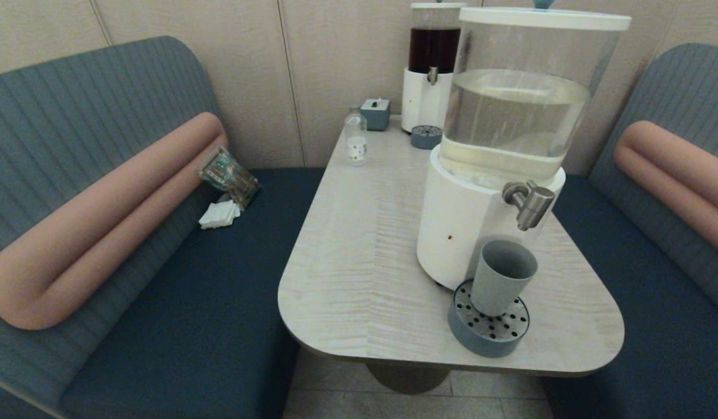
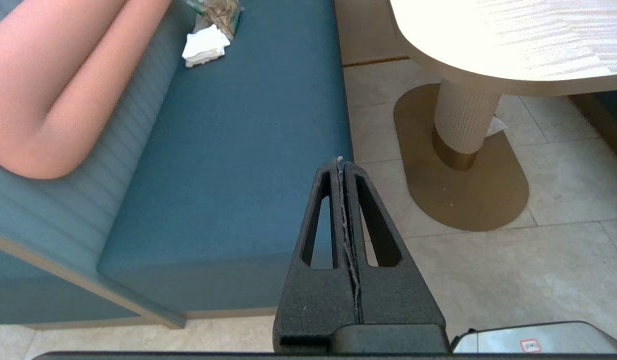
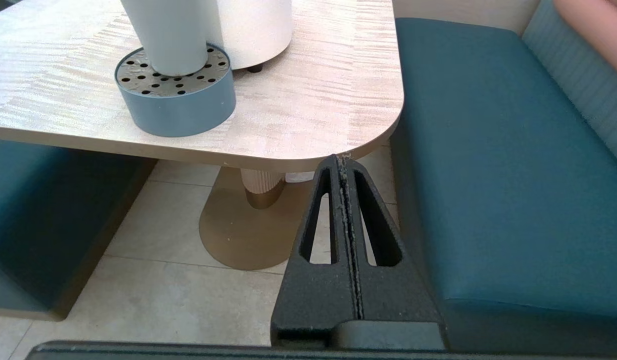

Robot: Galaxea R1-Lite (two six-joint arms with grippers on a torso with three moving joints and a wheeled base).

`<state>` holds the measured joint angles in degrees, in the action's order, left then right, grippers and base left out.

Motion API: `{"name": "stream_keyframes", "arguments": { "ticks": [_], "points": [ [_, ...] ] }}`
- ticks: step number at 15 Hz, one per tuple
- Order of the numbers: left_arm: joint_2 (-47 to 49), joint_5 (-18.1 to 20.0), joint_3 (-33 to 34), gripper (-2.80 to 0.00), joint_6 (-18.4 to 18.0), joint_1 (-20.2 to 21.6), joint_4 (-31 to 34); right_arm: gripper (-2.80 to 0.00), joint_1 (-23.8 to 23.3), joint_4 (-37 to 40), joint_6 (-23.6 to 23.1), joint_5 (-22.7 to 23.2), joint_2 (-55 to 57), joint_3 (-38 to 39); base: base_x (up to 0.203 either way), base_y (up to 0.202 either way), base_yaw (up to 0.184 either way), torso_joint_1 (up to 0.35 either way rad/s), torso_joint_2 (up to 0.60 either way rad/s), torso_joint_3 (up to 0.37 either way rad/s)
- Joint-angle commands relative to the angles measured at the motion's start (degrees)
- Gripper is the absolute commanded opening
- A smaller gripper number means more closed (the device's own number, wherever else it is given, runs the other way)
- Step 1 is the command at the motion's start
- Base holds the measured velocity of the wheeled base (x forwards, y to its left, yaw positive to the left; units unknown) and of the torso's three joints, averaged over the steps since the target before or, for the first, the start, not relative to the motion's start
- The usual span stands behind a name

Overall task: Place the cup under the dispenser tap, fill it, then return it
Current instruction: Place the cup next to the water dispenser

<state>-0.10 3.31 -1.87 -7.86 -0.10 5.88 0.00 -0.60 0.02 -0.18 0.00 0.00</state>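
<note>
The matte grey-blue tumbler (image 1: 503,276) stands on a perforated drip tray (image 1: 488,329) near the table's (image 1: 359,279) front edge, its interior hidden. Below the tabletop, left gripper (image 2: 340,161) and right gripper (image 3: 342,158) hang clenched, empty.

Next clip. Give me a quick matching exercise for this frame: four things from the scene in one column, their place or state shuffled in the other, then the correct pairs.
Things:
1. cup
2. tap
3. clear bottle
4. left end effector

Places or states:
A. shut, low beside the table over the floor at the bench's edge
B. upright on the round perforated drip tray
C. far end of the table, near the tissue box
D. juts from the white dispenser base above the cup

Pairs: 1-B, 2-D, 3-C, 4-A
</note>
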Motion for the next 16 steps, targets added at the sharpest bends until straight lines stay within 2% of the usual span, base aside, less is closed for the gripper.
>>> {"name": "stream_keyframes", "arguments": {
  "ticks": [1,16],
  "points": [
    [0.0,0.0,-0.2,-2.80,0.1,0.0,0.2,-2.80,0.0,0.0,0.1,0.0,0.1,0.0,0.000,0.000,0.000,0.000,0.00,0.000],
    [0.1,-0.1,0.1,-2.80,0.4,0.0,-0.8,-2.80,0.0,0.1,-0.9,0.0,0.0,0.0,0.000,0.000,0.000,0.000,0.00,0.000]
  ]
}}
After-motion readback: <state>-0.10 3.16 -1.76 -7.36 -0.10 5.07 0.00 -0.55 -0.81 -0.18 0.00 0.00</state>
